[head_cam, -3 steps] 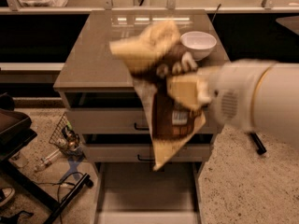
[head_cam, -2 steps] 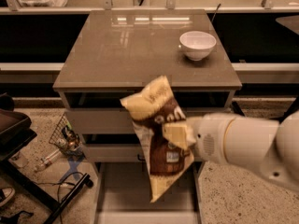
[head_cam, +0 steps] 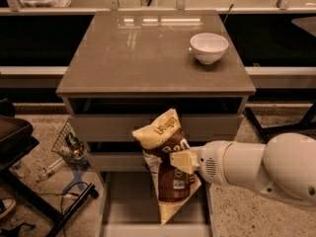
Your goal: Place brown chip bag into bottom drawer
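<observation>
The brown chip bag hangs upright, tan-yellow ends at top and bottom, dark brown middle with white lettering. My gripper is shut on the bag's right side at mid-height, reaching in from the white arm at the right. The bag hangs above the open bottom drawer, whose flat grey floor extends toward the camera below the cabinet. The bag's lower tip is over the drawer's right half and hides part of the floor.
The grey cabinet top carries a white bowl at its back right. Two upper drawer fronts sit behind the bag. A wire basket with clutter and cables lie on the floor at the left.
The arm has lowered, bringing the bag down from in front of the cabinet top to the level of the drawers, over the open bottom drawer.
</observation>
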### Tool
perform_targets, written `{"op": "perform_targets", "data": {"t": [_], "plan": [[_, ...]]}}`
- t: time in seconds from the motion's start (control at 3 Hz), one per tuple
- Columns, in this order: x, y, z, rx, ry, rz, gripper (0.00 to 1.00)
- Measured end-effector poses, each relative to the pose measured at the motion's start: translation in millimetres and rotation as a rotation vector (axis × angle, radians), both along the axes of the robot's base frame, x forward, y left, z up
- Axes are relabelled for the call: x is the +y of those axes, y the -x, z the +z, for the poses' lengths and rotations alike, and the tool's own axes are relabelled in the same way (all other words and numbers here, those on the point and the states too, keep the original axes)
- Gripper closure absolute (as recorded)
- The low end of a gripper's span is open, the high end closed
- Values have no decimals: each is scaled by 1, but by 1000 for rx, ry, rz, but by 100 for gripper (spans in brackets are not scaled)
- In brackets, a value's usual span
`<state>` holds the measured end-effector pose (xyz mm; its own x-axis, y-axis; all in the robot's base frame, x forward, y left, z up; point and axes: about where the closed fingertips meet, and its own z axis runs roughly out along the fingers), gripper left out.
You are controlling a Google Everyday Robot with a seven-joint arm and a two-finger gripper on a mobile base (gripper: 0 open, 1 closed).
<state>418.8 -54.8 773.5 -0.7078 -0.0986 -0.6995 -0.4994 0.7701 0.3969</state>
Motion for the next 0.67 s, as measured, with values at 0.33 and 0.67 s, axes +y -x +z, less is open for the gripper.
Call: {"op": "perform_targets", "data": {"t": [0.33,0.67], "plan": [[15,4,-23,-7,29,-1,100],[18,2,-109,-29,88,28,100]]}}
